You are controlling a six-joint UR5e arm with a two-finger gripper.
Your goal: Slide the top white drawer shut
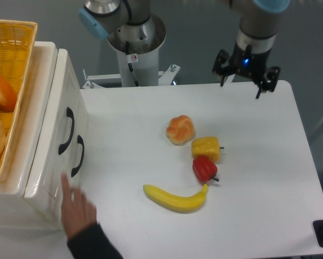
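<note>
Fixed camera, the only view. The gripper (243, 75) hangs over the far right edge of the desk (258, 162), fingers (224, 70) pointing down, spread apart and holding nothing.

The top drawer (50, 135) sits at the far left of the scene, in the white cabinet under the wicker basket (10, 59). Its front faces right, toward the open desk, and its curved black handle (66, 138) runs along that front, beside the matching handle of the lower drawer (77, 156). From here the two fronts look almost flush; whether the top one stands out at all, I cannot tell.

Here is the relation that counts: the drawer lies well to the left of the fingers and nearer the camera, with the whole desk between them. The front's long axis runs near to far, so the closing push, as I judge it, goes leftward, square against that face.

Between the two lie a bread roll (180, 129), a yellow pepper (206, 149), a red pepper (204, 169) and a banana (176, 198), all in the middle of the desk.

A person's hand (76, 208) in a dark sleeve reaches in at the near left, resting at the cabinet's near corner just below the drawer fronts. That hand is far nearer the drawer than the arm.
</note>
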